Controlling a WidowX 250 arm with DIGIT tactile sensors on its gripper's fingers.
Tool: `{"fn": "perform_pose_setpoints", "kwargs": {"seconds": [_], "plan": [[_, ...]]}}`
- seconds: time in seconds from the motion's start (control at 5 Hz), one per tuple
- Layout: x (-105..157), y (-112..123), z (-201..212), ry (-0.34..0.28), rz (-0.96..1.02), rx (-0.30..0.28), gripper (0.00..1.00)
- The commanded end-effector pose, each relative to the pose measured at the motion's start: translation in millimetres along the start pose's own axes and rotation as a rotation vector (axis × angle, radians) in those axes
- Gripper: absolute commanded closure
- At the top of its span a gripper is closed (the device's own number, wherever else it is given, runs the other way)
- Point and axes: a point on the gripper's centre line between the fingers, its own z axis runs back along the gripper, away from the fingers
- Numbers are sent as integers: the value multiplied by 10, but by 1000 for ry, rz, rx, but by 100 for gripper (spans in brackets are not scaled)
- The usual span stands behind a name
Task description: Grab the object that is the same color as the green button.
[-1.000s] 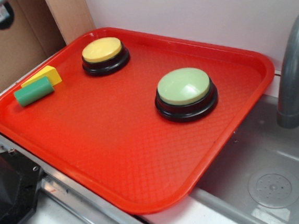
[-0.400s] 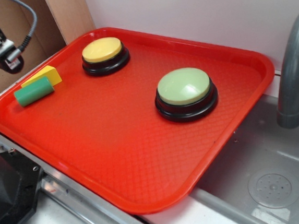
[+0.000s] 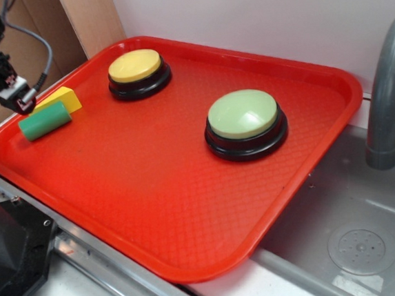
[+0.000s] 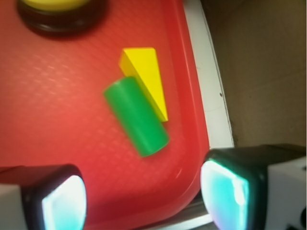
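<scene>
A small dark-green cylinder block (image 3: 44, 120) lies on its side at the left corner of the red tray (image 3: 152, 186), touching a yellow wedge block (image 3: 60, 100). It also shows in the wrist view (image 4: 136, 116), ahead of the jaws. The pale-green dome button (image 3: 243, 121) on a black base sits right of the tray's middle. My gripper (image 3: 17, 98) hovers just left of and above the cylinder; in the wrist view the gripper (image 4: 144, 196) is open and empty, the jaws wide apart over the tray's rim.
A yellow dome button (image 3: 137, 71) stands at the tray's far side. Cardboard walls (image 3: 89, 19) rise behind the tray. A grey faucet (image 3: 386, 90) and sink basin (image 3: 358, 245) lie to the right. A black block (image 3: 6, 255) sits at the lower left.
My gripper has come down from the top left corner toward the green cylinder. The blocks and buttons have not moved.
</scene>
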Motion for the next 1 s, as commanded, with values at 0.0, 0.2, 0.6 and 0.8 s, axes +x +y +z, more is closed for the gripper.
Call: {"fn": "perform_pose_setpoints", "kwargs": {"seconds": [0.0, 0.2, 0.6, 0.8], "plan": [[139, 112, -273, -9, 19, 26, 0], [164, 39, -427, 11, 20, 21, 0], [21, 36, -651, 67, 87, -9, 0], [26, -25, -627, 52, 106, -40, 0]]}}
